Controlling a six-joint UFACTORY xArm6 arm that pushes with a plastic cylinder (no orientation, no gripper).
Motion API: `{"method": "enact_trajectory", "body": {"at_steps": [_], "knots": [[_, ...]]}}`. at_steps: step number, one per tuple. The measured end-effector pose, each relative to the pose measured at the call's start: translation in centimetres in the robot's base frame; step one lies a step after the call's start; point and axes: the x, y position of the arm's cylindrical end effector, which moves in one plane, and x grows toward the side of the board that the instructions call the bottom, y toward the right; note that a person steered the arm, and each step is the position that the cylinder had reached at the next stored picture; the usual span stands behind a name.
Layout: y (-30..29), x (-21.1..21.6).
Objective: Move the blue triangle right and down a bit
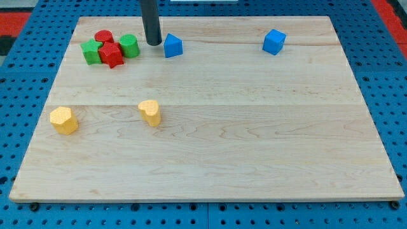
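The blue triangle [172,46] sits on the wooden board [254,140] near the view's top, left of centre. My tip [154,42] is just to the left of it, very close, between it and the green cylinder [129,46]. Whether the tip touches the triangle I cannot tell. A blue cube [274,42] lies far to the right near the view's top.
A tight cluster lies left of the tip: a red cylinder [103,37], a green star-like block [92,51], a red star-like block [111,55]. A yellow heart [150,112] and a yellow hexagon-like block [64,120] lie lower left.
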Motion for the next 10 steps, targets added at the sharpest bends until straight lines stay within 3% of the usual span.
{"method": "enact_trajectory", "body": {"at_steps": [4, 8, 10], "knots": [[-4.8, 0.1], [1.0, -1.1], [5.9, 4.3]]}}
